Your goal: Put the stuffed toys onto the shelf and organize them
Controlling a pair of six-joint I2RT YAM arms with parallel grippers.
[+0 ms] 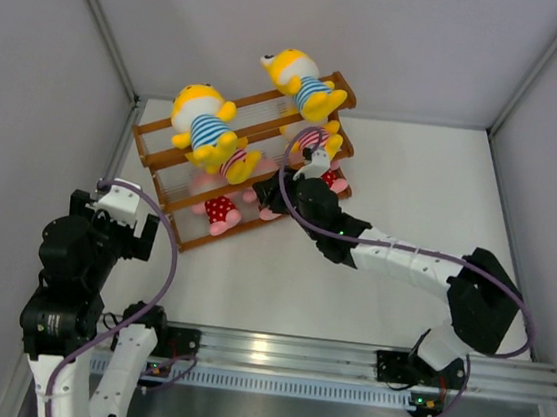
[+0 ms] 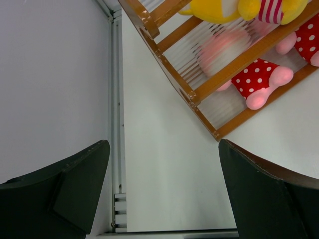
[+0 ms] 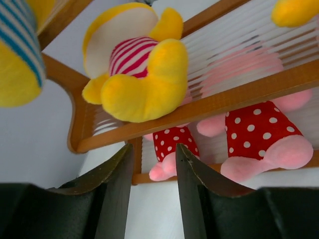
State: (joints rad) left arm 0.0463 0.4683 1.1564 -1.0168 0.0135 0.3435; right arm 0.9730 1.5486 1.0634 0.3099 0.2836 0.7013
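Top external: shelf (image 1: 256, 99) stands on white, grey-walled table (image 1: 382, 180).

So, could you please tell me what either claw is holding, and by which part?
Nothing is held: the left claw and the right claw are both empty.

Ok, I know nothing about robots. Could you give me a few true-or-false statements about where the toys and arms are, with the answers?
1. The left arm's jaws hold a toy. False: they stand wide open and empty.
2. Two yellow toys in blue-white stripes sit on the top tier of the shelf. True.
3. The pink toys in red dotted outfits sit on the top tier. False: they are on the lowest tier.
4. The right arm reaches out to the shelf. True.
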